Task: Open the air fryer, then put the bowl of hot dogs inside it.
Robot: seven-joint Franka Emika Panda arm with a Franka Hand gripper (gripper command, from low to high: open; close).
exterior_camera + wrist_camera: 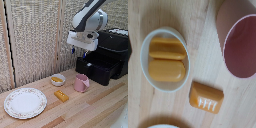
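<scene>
The black air fryer (113, 44) stands at the exterior view's right with its drawer (99, 69) pulled out toward the table's middle. I cannot pick out the handle against the black drawer front. The small white bowl (58, 79) sits on the wooden table to the left of the drawer. In the wrist view the bowl (164, 59) holds two orange-yellow hot dogs (166, 70) lying side by side. My gripper (79, 52) hangs in the air above the table, up and to the right of the bowl. It is open and nothing is between its fingers.
A pink mug (81, 82) (240, 47) stands between the bowl and the drawer. An orange-yellow block (61, 95) (206, 97) lies in front of the bowl. A large patterned plate (25, 102) rests at the front left. A woven screen backs the table.
</scene>
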